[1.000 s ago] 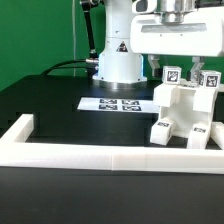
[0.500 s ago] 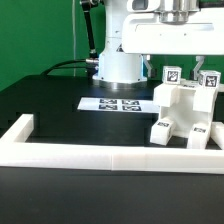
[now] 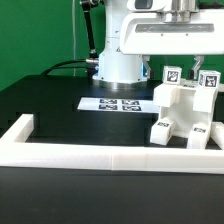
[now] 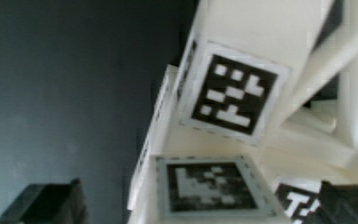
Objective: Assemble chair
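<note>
Gripper held spread wide, nothing grasped; fingers seen in exterior view, one dark fingertip seen in wrist view. Chair seen directly below gripper, standing on black table against white border rail. Two tagged posts raised toward gripper, no contact seen. Tagged white faces of chair filling right half of wrist view, close beneath gripper. Marker board laid flat on table, below gripper and toward exterior view's left of chair, just beside it.
</note>
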Tool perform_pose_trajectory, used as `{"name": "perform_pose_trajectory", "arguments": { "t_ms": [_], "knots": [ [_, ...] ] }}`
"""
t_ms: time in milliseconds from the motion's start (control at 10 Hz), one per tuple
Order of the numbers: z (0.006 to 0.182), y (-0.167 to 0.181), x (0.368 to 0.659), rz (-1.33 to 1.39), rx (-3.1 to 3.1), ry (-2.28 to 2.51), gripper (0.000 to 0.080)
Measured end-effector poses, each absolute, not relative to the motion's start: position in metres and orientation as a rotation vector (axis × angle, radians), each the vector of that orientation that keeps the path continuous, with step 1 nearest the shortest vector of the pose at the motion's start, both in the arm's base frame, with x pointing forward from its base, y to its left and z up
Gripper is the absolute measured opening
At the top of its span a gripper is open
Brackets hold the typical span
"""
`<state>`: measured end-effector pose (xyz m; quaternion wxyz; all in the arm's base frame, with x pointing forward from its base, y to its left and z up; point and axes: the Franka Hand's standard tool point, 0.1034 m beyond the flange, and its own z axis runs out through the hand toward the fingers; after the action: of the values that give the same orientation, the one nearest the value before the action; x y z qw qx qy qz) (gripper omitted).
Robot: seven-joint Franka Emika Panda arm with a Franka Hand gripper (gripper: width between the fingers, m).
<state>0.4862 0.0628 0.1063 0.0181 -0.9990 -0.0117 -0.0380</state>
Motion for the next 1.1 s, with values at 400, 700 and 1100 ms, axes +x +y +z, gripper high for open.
{"name": "perform_pose_trajectory", "arguments": {
  "t_ms": [400,700,1100],
  "knots": [
    [0.1063,0.0617,0.4865,-0.119,-3.107,-0.105,0.0354],
    [0.1064,0.0618,0.4865,-0.118,-3.107,-0.063,0.0269],
    [0.1061,0.0624,0.4864,-0.108,-3.066,0.418,0.0269]
  ]
}}
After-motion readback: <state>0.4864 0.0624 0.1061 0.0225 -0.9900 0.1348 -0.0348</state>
